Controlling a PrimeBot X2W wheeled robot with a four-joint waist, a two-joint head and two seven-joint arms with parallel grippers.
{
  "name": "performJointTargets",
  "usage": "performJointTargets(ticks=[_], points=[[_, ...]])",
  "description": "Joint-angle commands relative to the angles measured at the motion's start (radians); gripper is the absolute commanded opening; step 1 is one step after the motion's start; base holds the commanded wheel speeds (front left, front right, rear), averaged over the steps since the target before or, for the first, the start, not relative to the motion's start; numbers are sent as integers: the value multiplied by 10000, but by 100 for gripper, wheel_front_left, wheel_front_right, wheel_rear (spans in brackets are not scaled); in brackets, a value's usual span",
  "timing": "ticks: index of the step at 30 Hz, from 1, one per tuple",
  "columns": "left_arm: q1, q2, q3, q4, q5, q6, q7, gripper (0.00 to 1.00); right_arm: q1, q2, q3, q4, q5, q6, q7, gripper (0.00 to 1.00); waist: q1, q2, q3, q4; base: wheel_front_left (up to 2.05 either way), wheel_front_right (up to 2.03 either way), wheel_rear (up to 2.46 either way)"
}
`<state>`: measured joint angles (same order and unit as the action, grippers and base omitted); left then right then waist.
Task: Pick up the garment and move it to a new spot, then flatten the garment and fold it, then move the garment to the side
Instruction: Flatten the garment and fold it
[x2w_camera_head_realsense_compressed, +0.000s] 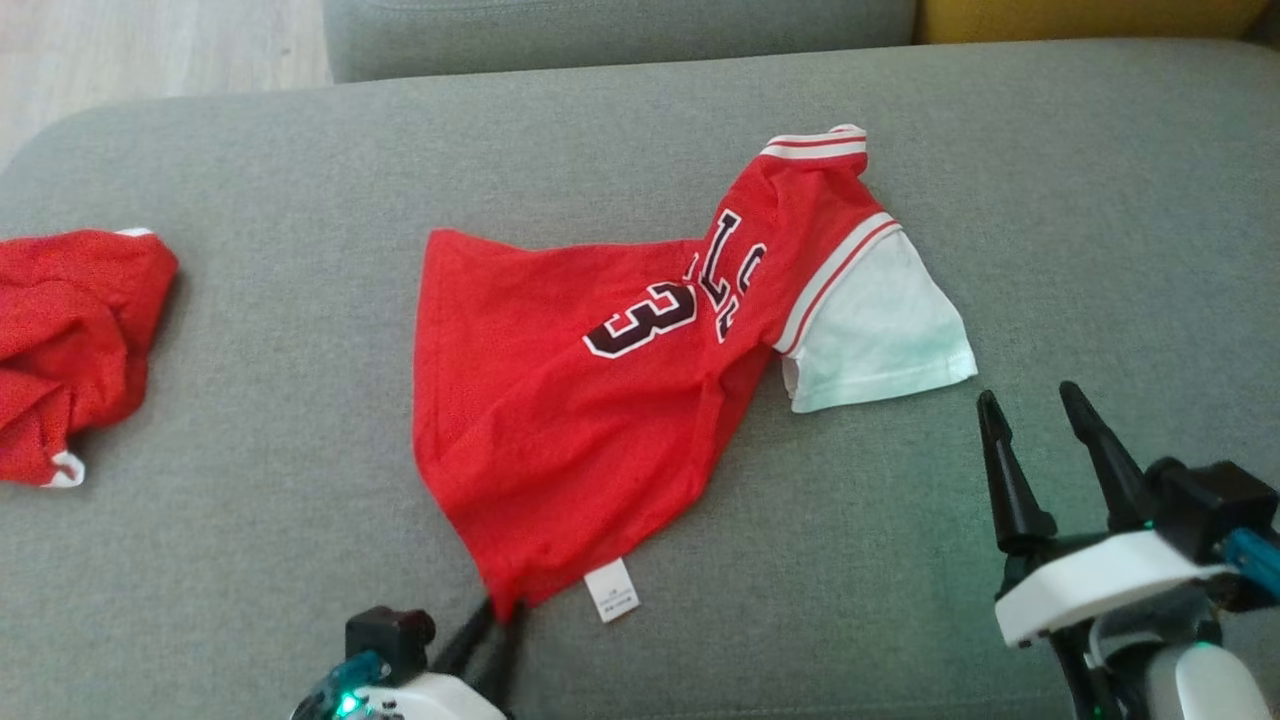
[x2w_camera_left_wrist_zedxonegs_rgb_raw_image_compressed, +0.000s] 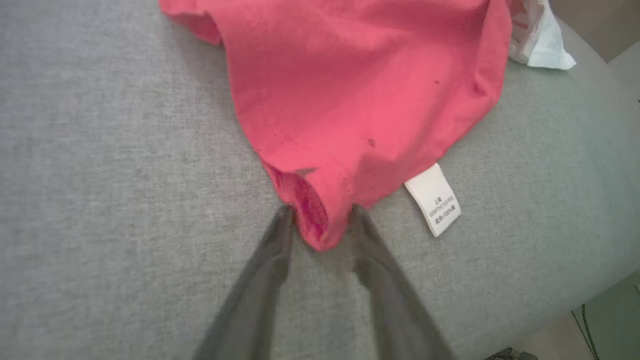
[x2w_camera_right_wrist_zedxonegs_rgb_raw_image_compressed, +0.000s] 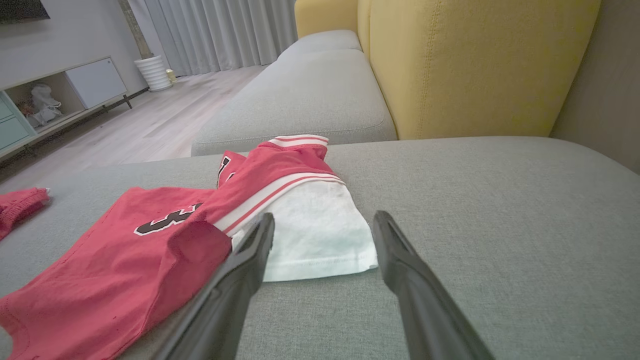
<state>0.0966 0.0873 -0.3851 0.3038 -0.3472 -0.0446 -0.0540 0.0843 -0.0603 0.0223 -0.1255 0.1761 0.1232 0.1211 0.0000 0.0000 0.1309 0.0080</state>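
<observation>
The garment (x2w_camera_head_realsense_compressed: 560, 400), a red jersey, lies on the grey cushion (x2w_camera_head_realsense_compressed: 250, 600). Its hem corner sits between the fingers of the left gripper (x2w_camera_left_wrist_zedxonegs_rgb_raw_image_compressed: 320, 212), which stand apart around it and do not yet pinch it. The right gripper (x2w_camera_head_realsense_compressed: 1029, 392) is wide apart, with the white sleeve (x2w_camera_head_realsense_compressed: 880, 340) just ahead of it. The cloth looks light and limp, so 2 holds, at the corner and the sleeve, seem best.

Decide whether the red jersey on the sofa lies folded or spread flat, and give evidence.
Partly spread, not folded: the red jersey lies rumpled, top twisted over, hem corner bunched between fingers of the left hand.
</observation>
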Motion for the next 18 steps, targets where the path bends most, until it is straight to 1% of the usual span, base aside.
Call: performJointTargets(ticks=[1,4,8,11,18], points=[[-444,-89,174,-40,-43,-57,-58,0,-597,-31,149,-215,46,75,-5,100,0,0,57,-54,0,0,0],[-565,-92,153,67,-20,-75,-181,0,-695,-43,50,-11,24,75,-16,100,0,0,114,-53,0,0,0],[-803,-79,147,225,53,-39,-420,0,-962,-66,-29,699,95,75,-94,100,0,0,245,0,0,0,0],[-1000,-75,151,277,68,-23,-532,0,-1489,-274,-142,1554,87,75,-169,100,0,0,402,70,0,0,0],[-1598,-101,83,373,27,-140,-748,0,-3402,-787,-153,4266,29,75,-128,100,0,0,1067,251,0,0,0]])
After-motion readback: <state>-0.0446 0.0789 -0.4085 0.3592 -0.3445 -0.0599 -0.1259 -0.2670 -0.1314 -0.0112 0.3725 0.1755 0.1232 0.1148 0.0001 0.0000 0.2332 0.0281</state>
